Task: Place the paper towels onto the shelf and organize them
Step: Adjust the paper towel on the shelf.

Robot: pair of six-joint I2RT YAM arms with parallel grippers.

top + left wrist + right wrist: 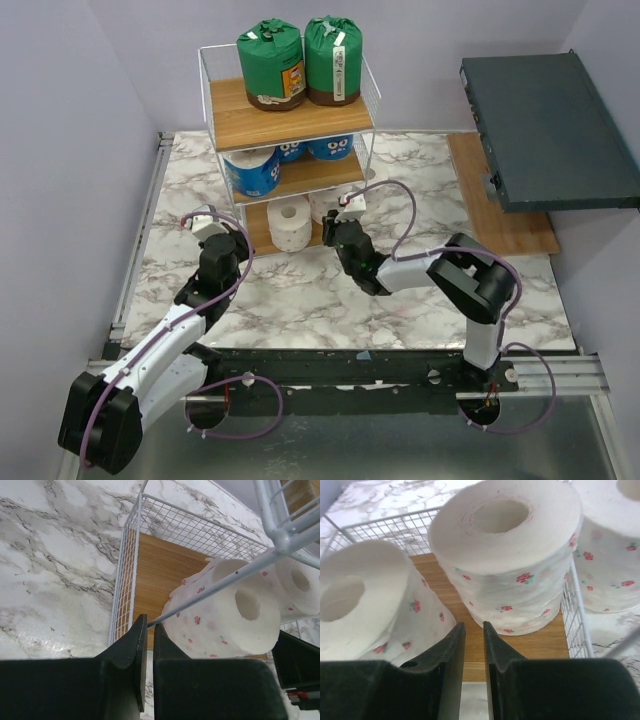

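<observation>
The shelf (240,118) stands at the back of the marble table. Two green-wrapped paper towels (272,63) sit on its top board, blue-printed ones (252,172) on the middle board, and white flowered ones (291,222) on the bottom board. My right gripper (347,207) (474,625) is at the front of the bottom board (540,642), slightly open and empty, facing two upright white rolls. My left gripper (203,222) (150,622) is shut on a wire rail at the shelf's left front corner, close to an upright roll (235,615).
A dark grey flat box (545,125) sits at the right on a wooden board (505,225). A third white roll (612,555) shows past the wire side wall (575,615). Metal rails run along the table's left (140,240) and near edges.
</observation>
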